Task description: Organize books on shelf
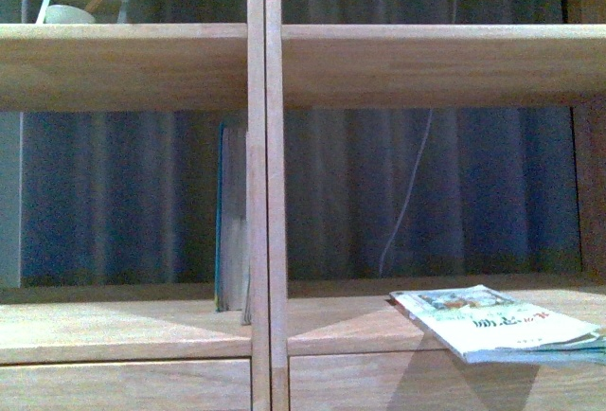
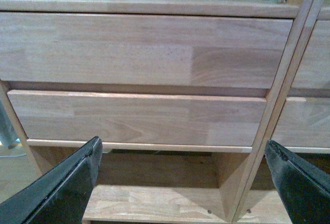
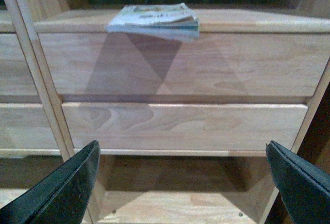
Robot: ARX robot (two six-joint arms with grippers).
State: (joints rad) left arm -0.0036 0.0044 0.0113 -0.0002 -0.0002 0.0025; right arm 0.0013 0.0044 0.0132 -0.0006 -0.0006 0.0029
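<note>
Background: curtain [image 1: 133, 203] hung behind shelf [image 1: 258, 184].
Paperback [image 1: 497, 324]: lay flat, overhanging; you wanted that free edge.
Left gripper [image 2: 183, 146], right gripper [image 3: 181, 149]: fingers apart, empty.

The left gripper [image 2: 183, 142] has its two black fingers [image 2: 62, 188] spread wide apart. The right gripper [image 3: 183, 144] is spread just as wide. Both point toward twelve o'clock.

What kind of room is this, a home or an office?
Likely a home room, perhaps a study or bedroom, though unsure: a light-wood bookcase with drawer fronts, a paperback lying flat on one shelf, a thin book standing upright, dark curtains behind the open back.
</note>
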